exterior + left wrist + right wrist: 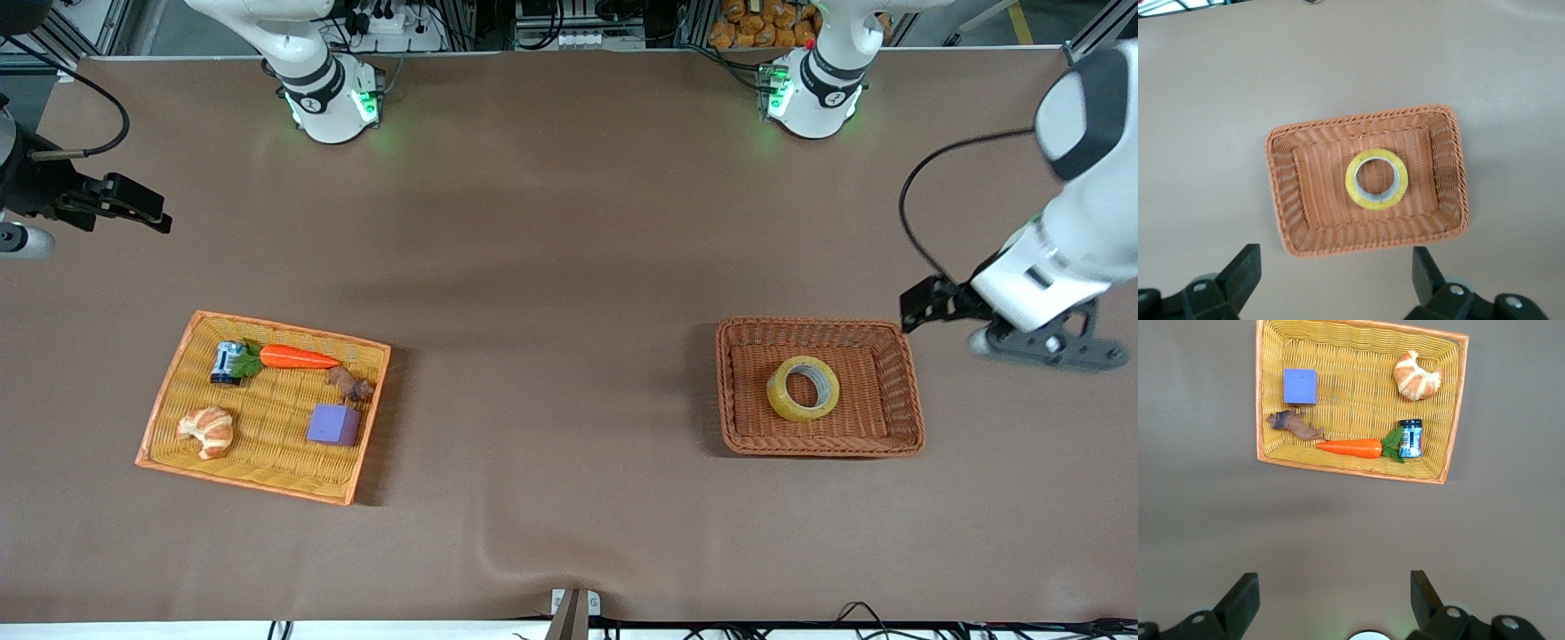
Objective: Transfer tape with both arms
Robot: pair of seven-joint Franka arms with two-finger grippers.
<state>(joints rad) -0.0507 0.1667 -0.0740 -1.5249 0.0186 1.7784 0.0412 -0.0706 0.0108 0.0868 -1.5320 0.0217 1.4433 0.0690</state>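
Yellowish tape [803, 388] lies flat in the brown wicker basket [903, 418], at the left arm's end of the table. The left gripper [1335, 280] hangs over bare table beside that basket, fingers spread wide and empty. The right gripper [1334, 599] waits wide open over bare table near the orange tray [1451, 420], where a small jar's [1410, 439] label is unreadable.

On the plain brown worktop [551, 267], the tape [803, 388] is translucent yellow with a grey core, in a reddish-brown woven basket [902, 391]. The other tray [169, 391] is yellow weave with an orange rim, holding an orange carrot [298, 357] with green leaves, a purple block [333, 424], and a golden-brown croissant [206, 431] with pale stripes.
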